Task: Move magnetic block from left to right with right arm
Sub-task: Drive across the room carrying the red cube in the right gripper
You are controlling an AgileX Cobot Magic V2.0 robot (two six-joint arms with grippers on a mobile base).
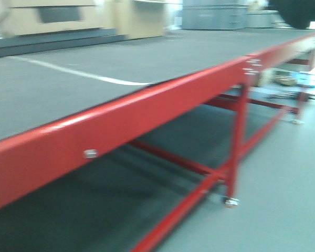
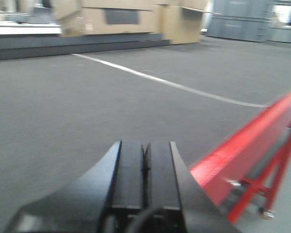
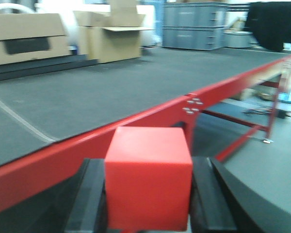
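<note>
Right gripper point(image 3: 148, 194): clenched on the magnetic block point(image 3: 148, 177). One black finger bears on each side face, with the top and front faces exposed. The hold is square and deep, which should keep the smooth cube from twisting during carriage.

Block position: seen from the right wrist, it sits on the camera's side of the red table rail point(image 3: 150, 114), which passes behind it. Nothing is visible beneath it, so it is judged to be carried rather than resting. Its height over the rail cannot be determined.

Left gripper point(image 2: 144, 165): fingers pressed flat together with nothing between them. It sits over the grey mat point(image 2: 63, 111), inboard of the rail, apparently parked out of the way because the task belongs to the other arm.

Table: a white line point(image 1: 79, 73) crosses the mat and meets the rail. Cardboard boxes point(image 3: 111, 39) and grey crates point(image 3: 196, 24) stand on the far side of the mat from the rail. Neither arm appears in the front view.

Assessment: pick-up appears complete and the transfer is in hand. Set-down calls for the block to go down on the mat further right along the rail, flat on one face before release.
</note>
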